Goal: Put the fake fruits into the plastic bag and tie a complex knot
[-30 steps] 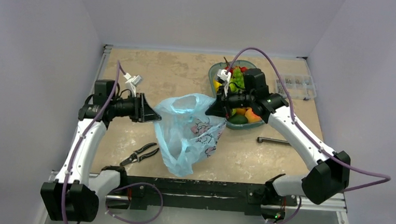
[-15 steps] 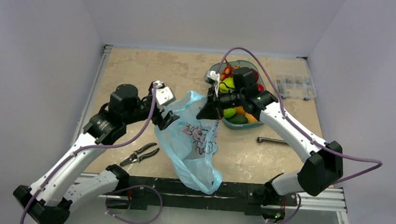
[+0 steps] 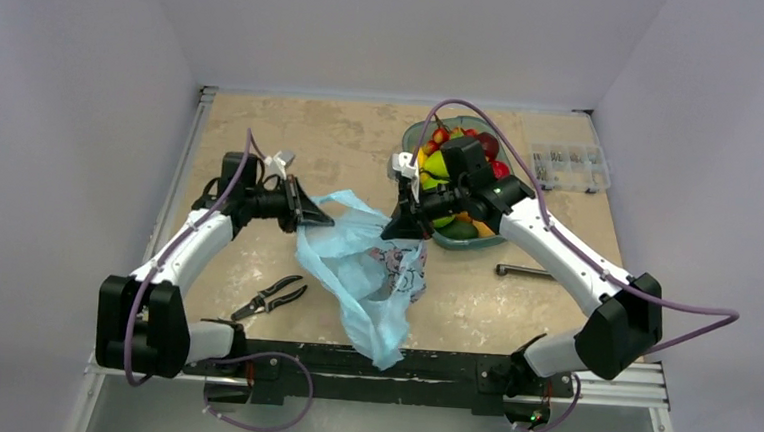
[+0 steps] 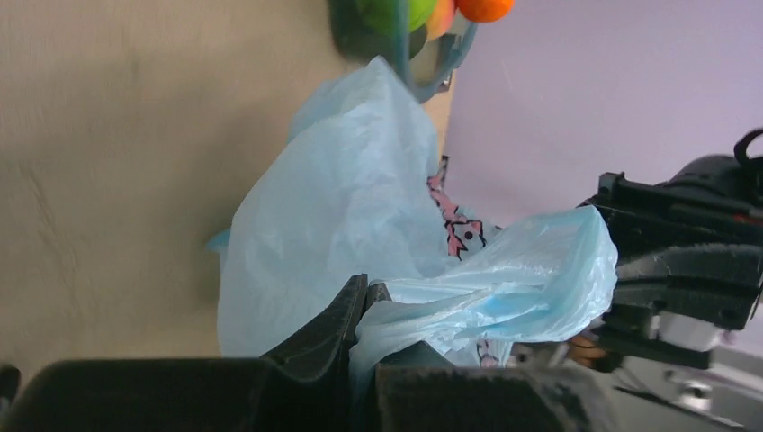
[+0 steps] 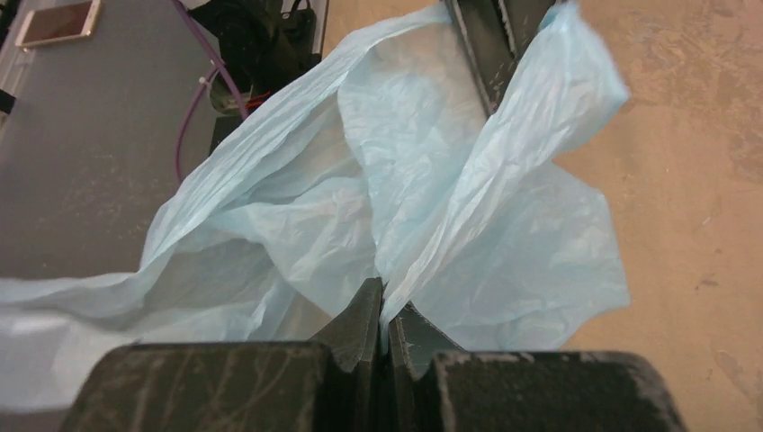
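The left gripper [image 3: 310, 215] has its jaws pressed together on one edge of the plastic bag [image 3: 370, 270], and the right gripper [image 3: 395, 227] pinches the opposite edge the same way. Between them the light-blue bag sags, cartoon print showing, its lower end reaching the near edge of the table [image 3: 262, 139]. The fake fruits [image 3: 451, 163] sit heaped in a teal dish [image 3: 479, 240] just behind the right gripper, outside the bag. Pliers [image 3: 271, 296] lie left of the bag, and a metal rod [image 3: 527, 272] lies to its right.
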{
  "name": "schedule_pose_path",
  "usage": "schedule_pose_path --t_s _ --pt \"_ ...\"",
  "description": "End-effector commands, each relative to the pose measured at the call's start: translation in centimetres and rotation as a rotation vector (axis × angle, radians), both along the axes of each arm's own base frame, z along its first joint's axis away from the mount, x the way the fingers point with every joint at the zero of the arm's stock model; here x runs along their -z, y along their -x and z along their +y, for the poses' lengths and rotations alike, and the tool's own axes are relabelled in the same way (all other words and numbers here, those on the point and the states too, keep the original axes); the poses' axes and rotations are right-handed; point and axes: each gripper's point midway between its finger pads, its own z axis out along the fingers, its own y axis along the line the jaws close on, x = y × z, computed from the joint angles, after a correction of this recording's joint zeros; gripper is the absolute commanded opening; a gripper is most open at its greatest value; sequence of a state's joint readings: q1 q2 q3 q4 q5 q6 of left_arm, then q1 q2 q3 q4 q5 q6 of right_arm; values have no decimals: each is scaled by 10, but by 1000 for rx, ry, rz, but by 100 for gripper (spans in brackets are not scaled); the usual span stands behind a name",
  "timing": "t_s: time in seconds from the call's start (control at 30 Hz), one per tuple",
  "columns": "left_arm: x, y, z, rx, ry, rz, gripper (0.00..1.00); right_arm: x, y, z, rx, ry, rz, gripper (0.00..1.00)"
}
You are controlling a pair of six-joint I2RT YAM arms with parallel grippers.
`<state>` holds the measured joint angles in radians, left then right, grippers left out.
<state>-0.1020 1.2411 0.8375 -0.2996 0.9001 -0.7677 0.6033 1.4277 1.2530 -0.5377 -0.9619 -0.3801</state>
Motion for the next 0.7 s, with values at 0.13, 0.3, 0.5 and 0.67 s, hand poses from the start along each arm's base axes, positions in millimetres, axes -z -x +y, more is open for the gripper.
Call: schedule_pose_path --t_s 0.13,0.3,0.5,0.67 --pt "44 7 22 -182 95 426 0 -35 15 -6 -91 -89 -170 0" --pt "-20 -8 28 -13 -36 74 59 -44 7 7 -25 -156 -71 0" --pt "-106 -19 79 -62 -365 -522 84 -46 -9 11 114 -216 115 0" --pt "-141 24 64 47 -571 -1043 100 -50 -20 19 193 -244 238 0"
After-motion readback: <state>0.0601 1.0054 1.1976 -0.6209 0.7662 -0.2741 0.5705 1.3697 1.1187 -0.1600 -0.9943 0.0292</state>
